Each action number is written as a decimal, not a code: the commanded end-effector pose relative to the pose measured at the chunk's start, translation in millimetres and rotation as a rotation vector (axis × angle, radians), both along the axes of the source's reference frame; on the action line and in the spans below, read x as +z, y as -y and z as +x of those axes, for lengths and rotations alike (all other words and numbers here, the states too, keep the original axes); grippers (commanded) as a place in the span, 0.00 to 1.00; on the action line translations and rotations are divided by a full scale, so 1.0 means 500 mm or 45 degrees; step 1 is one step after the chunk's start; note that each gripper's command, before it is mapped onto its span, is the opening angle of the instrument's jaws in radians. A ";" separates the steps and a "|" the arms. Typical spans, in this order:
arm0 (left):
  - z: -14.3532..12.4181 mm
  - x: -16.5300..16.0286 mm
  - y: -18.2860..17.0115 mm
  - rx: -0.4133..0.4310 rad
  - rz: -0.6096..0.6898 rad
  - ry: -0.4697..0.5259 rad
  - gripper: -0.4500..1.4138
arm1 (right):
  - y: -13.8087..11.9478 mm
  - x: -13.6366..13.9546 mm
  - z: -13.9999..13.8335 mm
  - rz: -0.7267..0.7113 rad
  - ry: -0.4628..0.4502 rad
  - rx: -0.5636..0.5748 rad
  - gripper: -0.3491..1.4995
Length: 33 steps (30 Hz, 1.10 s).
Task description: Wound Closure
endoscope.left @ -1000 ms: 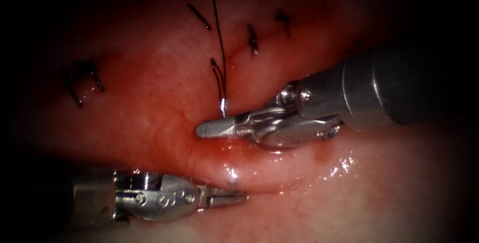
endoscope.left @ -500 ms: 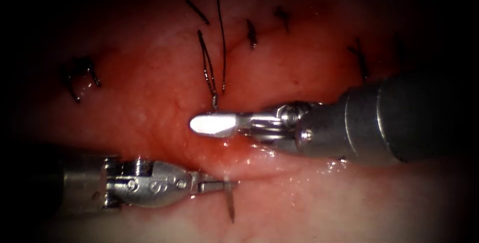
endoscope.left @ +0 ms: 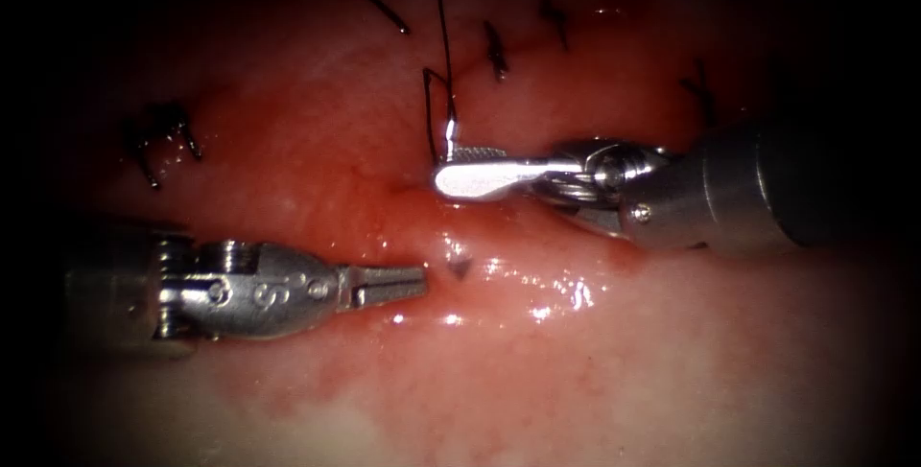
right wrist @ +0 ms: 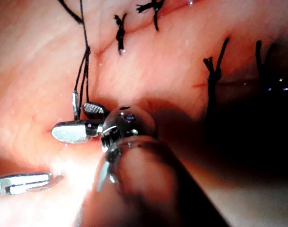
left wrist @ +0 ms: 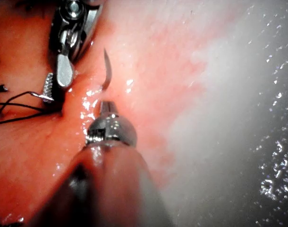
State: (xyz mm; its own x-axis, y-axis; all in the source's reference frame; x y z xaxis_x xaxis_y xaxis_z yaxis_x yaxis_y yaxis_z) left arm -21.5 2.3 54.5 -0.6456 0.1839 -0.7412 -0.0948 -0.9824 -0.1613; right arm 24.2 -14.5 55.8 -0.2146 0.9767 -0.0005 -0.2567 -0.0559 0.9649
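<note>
The needle (endoscope.left: 449,133) sits in the tissue (endoscope.left: 672,371). Its tail, with thread (endoscope.left: 441,35), stands beside the right tool (endoscope.left: 460,168), whose jaws are parted and empty. The needle's tip projects just ahead of the left tool (endoscope.left: 414,281), whose jaws are narrow and hold nothing. Judged step: regrasp at the exit. This calls for a grip behind the tip. There is open tissue below, and stitches (endoscope.left: 495,50) crowd above.

The curved needle (left wrist: 106,71) stands in the tissue (endoscope.left: 595,371), its pointed end poking free just beyond the left tool's tip, its swaged end out beside the right tool; dark thread (endoscope.left: 443,55) runs up from there; tied stitches (endoscope.left: 495,50) cross the cut (endoscope.left: 403,189) above.
</note>
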 end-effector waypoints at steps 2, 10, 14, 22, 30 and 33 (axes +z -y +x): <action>-0.0014 -0.0001 0.0013 -0.005 -0.016 0.013 0.13 | 0.0001 0.0023 -0.0052 -0.029 0.050 0.001 0.89; -0.0048 -0.0033 0.0007 -0.053 -0.079 0.055 0.43 | 0.0010 0.0002 -0.0136 -0.130 0.067 0.005 0.93; -0.0075 -0.0040 0.0014 -0.044 -0.075 0.073 0.54 | 0.0030 -0.0012 -0.0142 -0.217 0.082 0.009 0.95; -0.0081 -0.0034 0.0007 -0.047 -0.077 0.083 0.59 | 0.0077 -0.0021 -0.0120 -0.337 0.069 -0.042 0.96; -0.0080 -0.0011 0.0004 -0.032 -0.064 0.111 0.20 | 0.0129 -0.0055 -0.0075 -0.682 0.128 -0.192 0.98; -0.0079 -0.0005 0.0003 -0.027 -0.038 0.138 0.02 | 0.0144 -0.0074 -0.0068 -0.834 0.154 -0.237 0.99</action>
